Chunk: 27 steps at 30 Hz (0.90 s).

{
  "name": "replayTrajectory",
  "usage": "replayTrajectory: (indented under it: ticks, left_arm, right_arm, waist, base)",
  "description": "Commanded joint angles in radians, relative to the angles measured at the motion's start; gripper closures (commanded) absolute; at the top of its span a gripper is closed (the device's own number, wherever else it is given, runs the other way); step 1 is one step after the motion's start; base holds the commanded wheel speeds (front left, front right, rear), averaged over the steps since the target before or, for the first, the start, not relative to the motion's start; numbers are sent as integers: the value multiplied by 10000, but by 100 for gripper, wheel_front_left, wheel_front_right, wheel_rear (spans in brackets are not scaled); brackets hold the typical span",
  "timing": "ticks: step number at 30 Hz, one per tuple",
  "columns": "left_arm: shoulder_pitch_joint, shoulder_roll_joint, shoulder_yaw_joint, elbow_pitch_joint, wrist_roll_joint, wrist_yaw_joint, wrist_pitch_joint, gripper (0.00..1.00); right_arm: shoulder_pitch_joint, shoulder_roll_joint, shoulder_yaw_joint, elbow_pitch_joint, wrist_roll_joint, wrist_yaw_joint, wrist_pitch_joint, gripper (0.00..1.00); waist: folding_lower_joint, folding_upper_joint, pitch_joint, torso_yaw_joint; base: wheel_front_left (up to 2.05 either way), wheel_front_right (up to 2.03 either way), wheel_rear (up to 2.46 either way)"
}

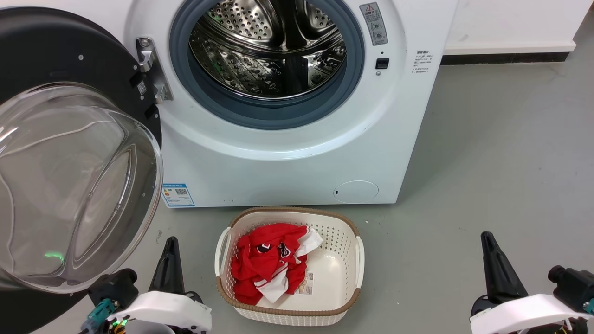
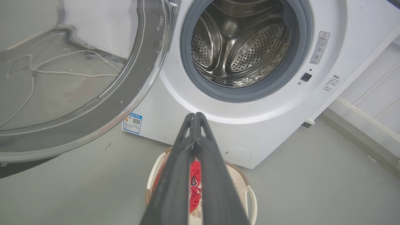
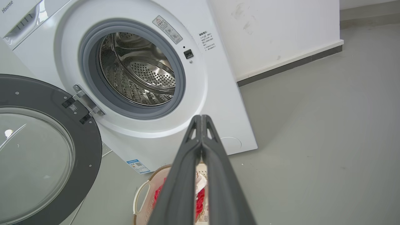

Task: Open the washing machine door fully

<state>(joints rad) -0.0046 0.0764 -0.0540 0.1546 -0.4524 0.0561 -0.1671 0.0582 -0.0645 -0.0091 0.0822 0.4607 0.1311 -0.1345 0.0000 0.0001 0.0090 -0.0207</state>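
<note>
Left gripper (image 1: pixel 171 243) and right gripper (image 1: pixel 486 237) pinched together, empty; swing left toward nine o'clock and you'll bump the door (image 1: pixel 55 51).

Grey floor (image 1: pixel 487 162), white wall (image 1: pixel 510 18), dark skirting (image 1: pixel 501 58)

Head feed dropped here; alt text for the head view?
The washing machine door stands swung open at left, glass bowl toward the camera, baring the steel drum of the washing machine. A white basket of red and white clothing sits on the floor before it. The left gripper and right gripper are low, shut, touching nothing.
</note>
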Motion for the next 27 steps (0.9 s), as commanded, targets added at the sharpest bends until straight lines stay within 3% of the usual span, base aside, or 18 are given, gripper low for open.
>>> replayTrajectory:
  ticks: [1,27]
  left_arm:
    - [-269,-25,95,-87,-387,-83,72,100]
    - [-580,-103,653,247,-4292,-716,1031,100]
  right_arm:
    - [-334,-97,-3,-67,420,0,36,100]
    - [-802,-202,-124,504,4492,-1,693,100]
  waist:
    - [0,-1,-1,3]
    - [0,-1,-15,54]
  base:
    - [0,0,0]
    - [0,0,0]
